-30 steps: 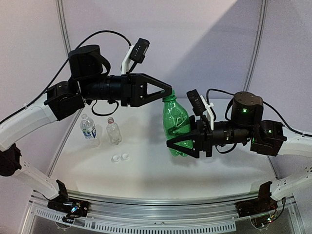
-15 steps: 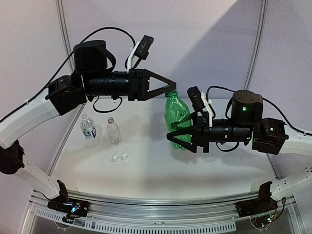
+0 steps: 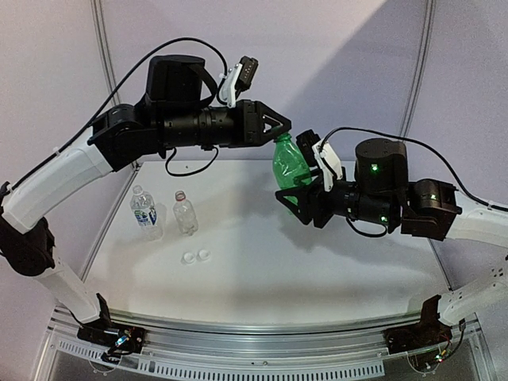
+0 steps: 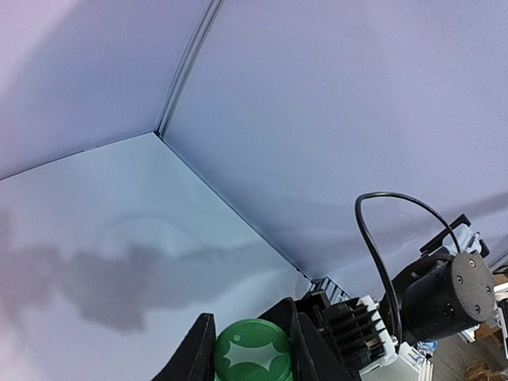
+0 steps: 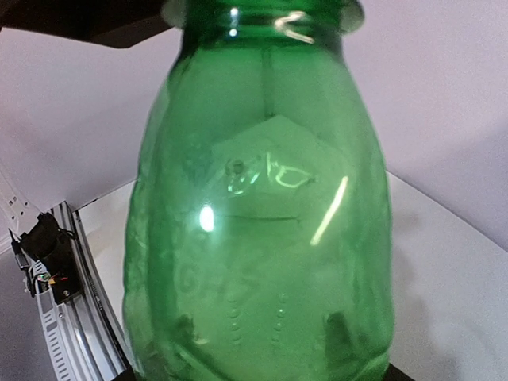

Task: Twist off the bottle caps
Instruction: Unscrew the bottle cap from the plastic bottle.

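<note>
While the clear labelled bottle [image 3: 145, 213] and the shorter unlabelled bottle [image 3: 184, 213] are standing side by side at the left of the table [image 3: 262, 270], with two white caps [image 3: 196, 256] lying loose just in front of them, the work is going on in the air over the middle. The left gripper [image 3: 279, 133] is reaching in from the left with its jaws closed tight on the green cap [image 4: 254, 352]. The left wrist view is showing a finger pressing on each side of the cap's rim. Just to the right, the green bottle [image 3: 290, 165] is being held clear of the table, tilted with its neck toward the left gripper. The right gripper [image 3: 295, 198] is clamping its lower body, with the jaws standing part open around its width.

Judging by this, the green cap is the last one on, and the step in hand is the twist itself. To do it well, the left wrist should be turning about the line of the neck, so the cap is not cocking on the thread. The right gripper should be holding firmly enough that the bottle is not spinning along, yet not crushing the thin wall. Pulling away before the thread is run out is risking a slip off the small cap.
</note>
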Available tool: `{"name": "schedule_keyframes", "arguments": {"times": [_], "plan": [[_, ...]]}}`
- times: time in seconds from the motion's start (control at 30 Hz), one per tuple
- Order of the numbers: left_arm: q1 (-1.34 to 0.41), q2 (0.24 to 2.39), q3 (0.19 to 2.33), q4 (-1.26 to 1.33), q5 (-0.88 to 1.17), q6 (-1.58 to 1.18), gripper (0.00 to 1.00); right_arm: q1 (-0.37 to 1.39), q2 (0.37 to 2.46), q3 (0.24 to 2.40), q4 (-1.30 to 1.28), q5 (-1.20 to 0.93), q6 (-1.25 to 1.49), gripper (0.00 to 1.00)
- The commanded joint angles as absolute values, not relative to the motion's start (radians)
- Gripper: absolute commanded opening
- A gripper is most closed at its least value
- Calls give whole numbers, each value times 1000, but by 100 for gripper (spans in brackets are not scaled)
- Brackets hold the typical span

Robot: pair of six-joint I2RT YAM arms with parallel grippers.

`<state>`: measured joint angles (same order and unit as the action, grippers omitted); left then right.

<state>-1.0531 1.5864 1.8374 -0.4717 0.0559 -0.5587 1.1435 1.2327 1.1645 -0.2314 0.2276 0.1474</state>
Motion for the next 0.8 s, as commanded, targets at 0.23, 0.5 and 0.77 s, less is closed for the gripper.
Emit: {"name": "schedule_keyframes", "arguments": {"times": [0.23,0.5,0.77], "plan": [[-1097,1573,1844,-483,96,-505,49,1143,1232,1130,-170,279,141,0],[-1094,1480,1760,-411,34,-478,98,1143,1195,1083,-158,291,159,0],[-1070,1351,1660,-412,82,-427,99,1143,1133,1025,-121,224,161,0]]}}
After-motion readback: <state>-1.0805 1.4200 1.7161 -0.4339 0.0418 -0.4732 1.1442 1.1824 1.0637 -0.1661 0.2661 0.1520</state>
